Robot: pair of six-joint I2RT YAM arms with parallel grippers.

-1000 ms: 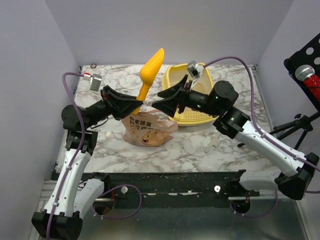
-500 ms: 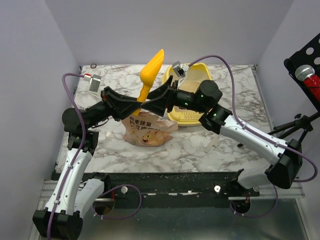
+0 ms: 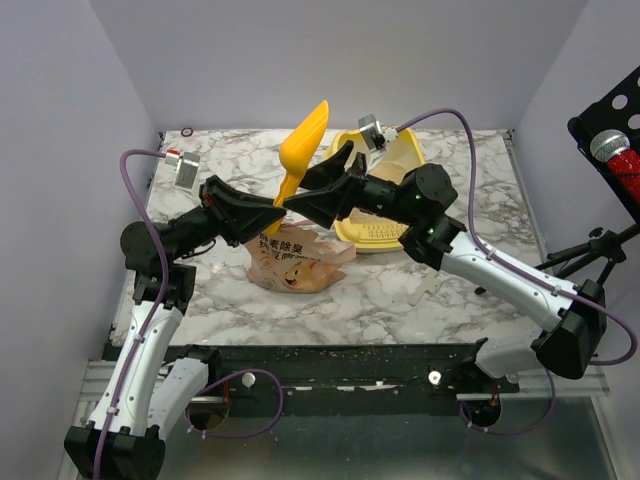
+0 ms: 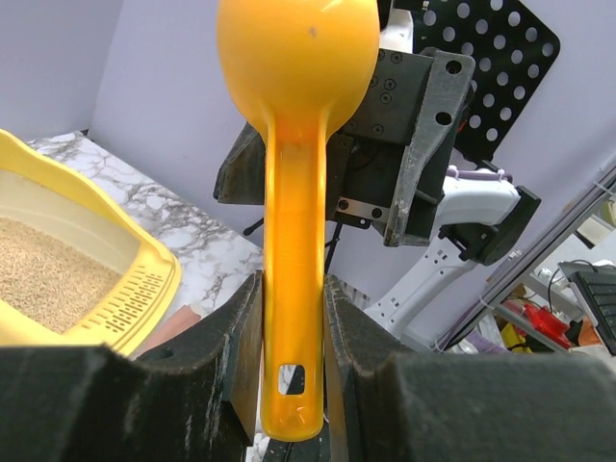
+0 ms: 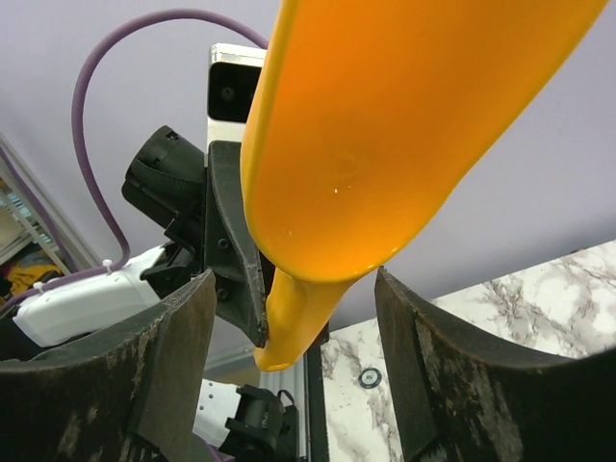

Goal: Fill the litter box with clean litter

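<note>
My left gripper (image 3: pixel 272 212) is shut on the handle of the orange scoop (image 3: pixel 303 145) and holds it upright above the pinkish-tan bag (image 3: pixel 295 262). The left wrist view shows the handle (image 4: pixel 294 241) clamped between my pads (image 4: pixel 294 366). My right gripper (image 3: pixel 298 190) is open, its fingers either side of the scoop's neck without touching it; the scoop bowl (image 5: pixel 385 144) sits above the open gap (image 5: pixel 294 356). The yellow litter box (image 3: pixel 400 150) stands behind the right arm and is partly hidden. Beige litter (image 4: pixel 43 274) lies in the box (image 4: pixel 144 289).
A small white device (image 3: pixel 187 168) with a purple cable is mounted on my left gripper; a small ring lies at the table's back left. A black stand with a microphone (image 3: pixel 610 150) is off the table at the right. The walls close in on three sides.
My right gripper has moved slightly left at the scoop and now straddles its neck. The left gripper and the scoop have stayed put.
</note>
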